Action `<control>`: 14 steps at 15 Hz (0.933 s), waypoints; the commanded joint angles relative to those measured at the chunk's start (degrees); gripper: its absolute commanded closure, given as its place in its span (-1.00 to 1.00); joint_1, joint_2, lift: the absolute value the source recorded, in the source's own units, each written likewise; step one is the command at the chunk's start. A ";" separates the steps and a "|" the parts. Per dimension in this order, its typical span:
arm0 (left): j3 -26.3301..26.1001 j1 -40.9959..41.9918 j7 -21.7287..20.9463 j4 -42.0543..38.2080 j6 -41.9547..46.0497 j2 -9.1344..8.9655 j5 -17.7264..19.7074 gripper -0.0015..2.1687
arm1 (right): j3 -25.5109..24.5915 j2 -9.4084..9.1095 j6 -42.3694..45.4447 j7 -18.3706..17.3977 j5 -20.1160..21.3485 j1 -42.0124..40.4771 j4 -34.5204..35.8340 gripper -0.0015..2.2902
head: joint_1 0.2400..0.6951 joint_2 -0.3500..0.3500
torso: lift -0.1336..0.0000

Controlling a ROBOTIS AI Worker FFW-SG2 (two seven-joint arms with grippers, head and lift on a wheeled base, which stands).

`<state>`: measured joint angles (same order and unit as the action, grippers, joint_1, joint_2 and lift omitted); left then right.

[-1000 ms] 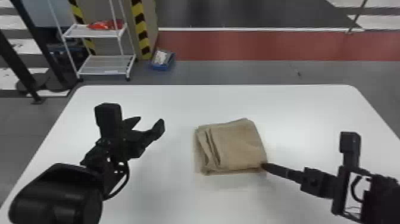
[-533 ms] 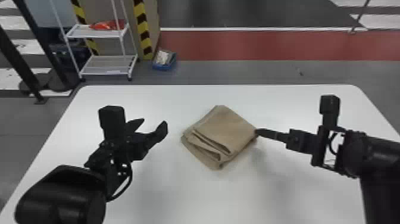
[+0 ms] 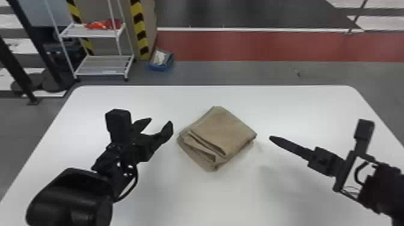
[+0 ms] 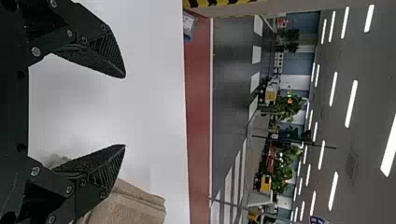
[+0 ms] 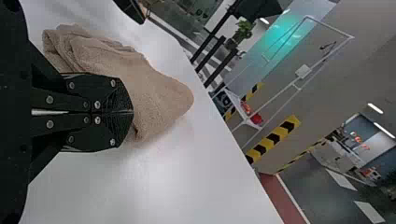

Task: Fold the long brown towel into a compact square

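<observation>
The brown towel [image 3: 225,129] lay on the white table [image 3: 210,201], folded into a squarish bundle with one corner pointing away and loose folds along its near left side. Left of it, the left tool [image 3: 161,121] stood spread and empty; the right tool [image 3: 271,138], its fingers pressed together, was near the right corner.

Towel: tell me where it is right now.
In the head view, the folded brown towel lies near the middle of the white table, between the left tool and the right tool.
</observation>
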<state>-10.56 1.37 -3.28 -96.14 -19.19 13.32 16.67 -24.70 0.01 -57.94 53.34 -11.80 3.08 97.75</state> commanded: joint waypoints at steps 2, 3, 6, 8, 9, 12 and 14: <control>-2.36 -3.74 -2.52 5.52 2.00 -0.13 -0.06 -0.26 | -11.34 1.48 0.15 4.14 -7.71 -7.65 4.91 0.78 | 1.00 -0.21 | -0.86; -3.15 -4.80 -3.22 6.93 2.00 -0.05 -0.06 0.04 | -14.41 1.57 0.15 5.02 -10.08 -9.32 5.88 0.78 | 1.00 -0.29 | -0.86; -3.94 -6.20 -5.51 9.39 1.83 -0.13 -0.06 0.60 | -21.18 1.66 -0.91 6.86 -15.27 -13.36 9.13 0.78 | 1.00 -0.52 | -0.86; -4.65 -6.47 -6.48 10.27 1.83 0.04 -0.23 0.61 | -23.03 1.66 -1.44 6.95 -17.99 -15.20 10.62 0.78 | 1.00 -0.69 | -0.86; -4.82 -6.47 -6.56 10.62 1.83 0.13 -0.50 0.61 | -23.64 1.66 -2.14 7.13 -18.87 -15.47 11.24 0.78 | 1.00 -0.72 | -0.86; -5.17 -5.85 -7.00 10.53 0.25 0.66 -0.67 0.61 | -23.99 1.57 -3.55 7.13 -19.49 -15.56 12.03 0.78 | 1.00 -0.78 | -0.86; -5.26 -4.89 -7.09 9.83 -0.46 0.92 -0.58 0.61 | -23.73 1.48 -3.72 7.13 -19.49 -15.56 12.20 0.78 | 1.00 -0.78 | -0.86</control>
<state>-15.75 -4.21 -10.33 -85.84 -19.13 14.01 16.03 -48.60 1.61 -61.53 60.49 -31.25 -12.47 109.82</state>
